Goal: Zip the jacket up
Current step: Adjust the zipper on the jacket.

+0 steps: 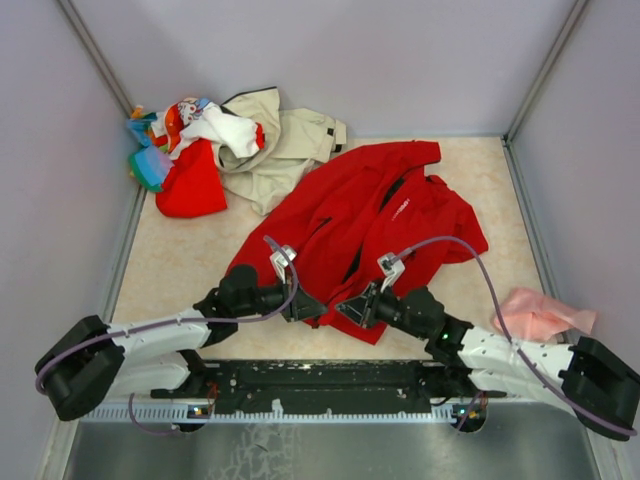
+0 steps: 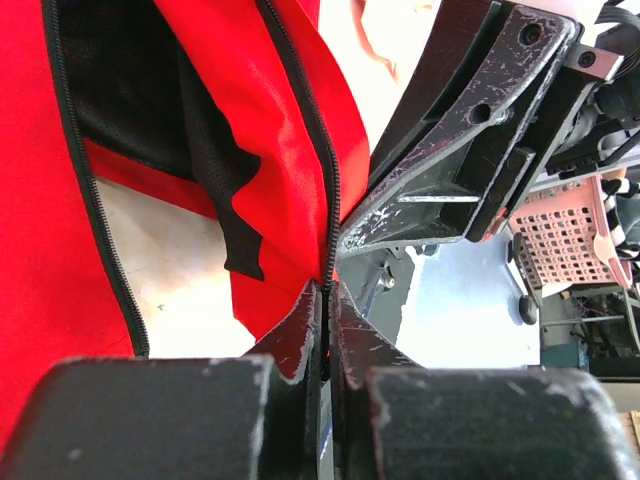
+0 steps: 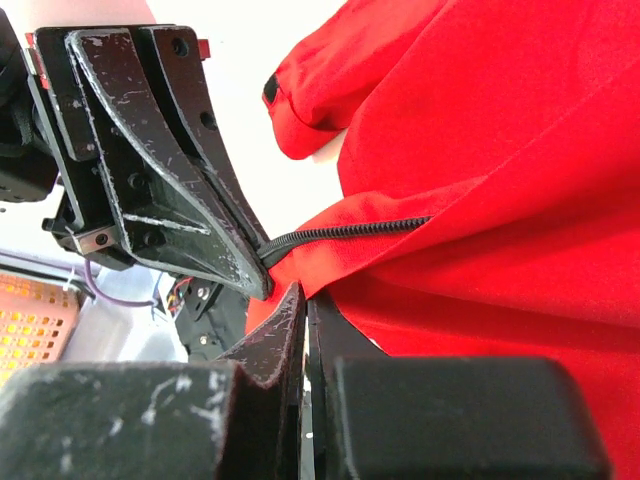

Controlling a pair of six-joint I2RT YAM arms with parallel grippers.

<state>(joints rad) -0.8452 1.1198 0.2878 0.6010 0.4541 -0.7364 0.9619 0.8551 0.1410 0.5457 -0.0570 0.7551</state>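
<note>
The red jacket [image 1: 370,215] lies open on the table, its hem toward the arms and its black front zipper [image 2: 332,190] unzipped. My left gripper [image 1: 310,307] is at the hem. In the left wrist view it [image 2: 327,297] is shut on the bottom end of one zipper edge. My right gripper [image 1: 351,310] is just to the right. In the right wrist view it [image 3: 305,298] is shut on the jacket's [image 3: 500,150] lower edge, beside the same zipper tape. The two grippers are almost touching. Each shows in the other's wrist view, the right one [image 2: 470,130] and the left one [image 3: 160,170].
A pile of mixed clothes sits at the back left, with a beige jacket [image 1: 285,145] and a small red garment [image 1: 190,188]. A pink cloth [image 1: 540,312] lies at the right near the right arm. Grey walls enclose the table on three sides.
</note>
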